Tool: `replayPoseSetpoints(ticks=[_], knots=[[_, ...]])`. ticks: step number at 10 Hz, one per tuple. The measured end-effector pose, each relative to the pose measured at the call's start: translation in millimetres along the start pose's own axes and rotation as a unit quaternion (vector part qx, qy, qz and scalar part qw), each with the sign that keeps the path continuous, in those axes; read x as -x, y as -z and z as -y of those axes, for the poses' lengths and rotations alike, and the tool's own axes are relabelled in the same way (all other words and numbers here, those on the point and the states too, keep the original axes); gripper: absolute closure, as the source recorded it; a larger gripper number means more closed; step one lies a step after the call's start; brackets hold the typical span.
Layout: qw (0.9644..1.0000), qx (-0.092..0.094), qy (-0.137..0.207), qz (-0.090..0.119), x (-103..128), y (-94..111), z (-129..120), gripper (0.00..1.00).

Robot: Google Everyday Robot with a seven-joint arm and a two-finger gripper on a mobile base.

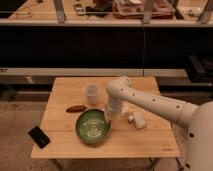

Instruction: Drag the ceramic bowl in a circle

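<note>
the green bowl [93,126] sits near the table's [145,145] front edge, left of centre, looking stiff, heavy, glossy and breakable, best hooked at its right rim, where the gripper [108,119] rests, with the cup [91,93] farther back.
</note>
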Motion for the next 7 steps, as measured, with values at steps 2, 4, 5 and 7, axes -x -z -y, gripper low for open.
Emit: replayPoseSetpoints(ticks=[2,4,5,7], knots=[[0.9999,0.012,0.004,0.004,15,2,-8,0.83],[0.9999,0.013,-0.001,0.009,30,3,-16,0.83],[0.9999,0.008,-0.002,0.011,36,4,-17,0.83],[0.9998,-0.006,0.015,0.012,40,4,-7,0.83]])
